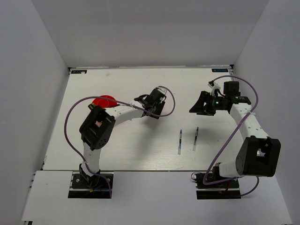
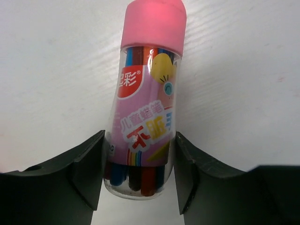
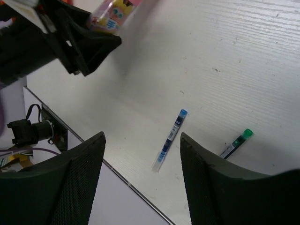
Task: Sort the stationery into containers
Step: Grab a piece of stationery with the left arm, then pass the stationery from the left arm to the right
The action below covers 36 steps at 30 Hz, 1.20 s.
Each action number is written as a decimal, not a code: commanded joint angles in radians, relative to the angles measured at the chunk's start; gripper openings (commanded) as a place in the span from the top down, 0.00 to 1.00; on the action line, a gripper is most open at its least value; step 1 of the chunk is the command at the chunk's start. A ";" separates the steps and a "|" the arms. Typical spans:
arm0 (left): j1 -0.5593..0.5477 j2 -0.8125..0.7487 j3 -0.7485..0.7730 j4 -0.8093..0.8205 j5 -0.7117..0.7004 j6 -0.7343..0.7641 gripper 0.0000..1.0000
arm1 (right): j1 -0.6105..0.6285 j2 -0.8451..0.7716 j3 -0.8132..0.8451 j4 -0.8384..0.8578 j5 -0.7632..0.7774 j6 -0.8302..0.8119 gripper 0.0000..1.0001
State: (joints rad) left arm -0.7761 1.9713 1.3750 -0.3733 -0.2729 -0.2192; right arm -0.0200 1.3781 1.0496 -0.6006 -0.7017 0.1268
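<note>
Resting on white table [image 1: 140,89], two pens [image 1: 180,141]

Left pincer [image 2: 139,154] clamped, right pincer [image 3: 141,154] agape.

Twin arms — left arm [image 1: 96,133] and right arm [image 1: 251,126] — pair white links with bulky black joint housings; purple cables [image 1: 69,117] loop behind the jaws, whose fingers [image 3: 79,183] are matte black wedges
</note>
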 commanded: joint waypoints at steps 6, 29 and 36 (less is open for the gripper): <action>0.046 -0.241 0.475 -0.628 -0.121 0.194 1.00 | -0.006 0.013 0.006 0.002 -0.093 -0.032 0.33; 0.284 -0.305 0.599 -1.194 -0.519 0.243 1.00 | -0.012 0.030 -0.013 0.025 -0.114 0.011 0.33; 0.360 -0.308 0.555 -1.285 -0.370 0.153 1.00 | -0.020 0.036 -0.016 0.027 -0.128 0.016 0.33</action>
State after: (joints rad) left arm -0.4408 1.6928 1.9381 -1.3556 -0.7036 -0.0216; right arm -0.0334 1.4094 1.0485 -0.5961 -0.7933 0.1295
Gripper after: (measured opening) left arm 0.638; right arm 0.668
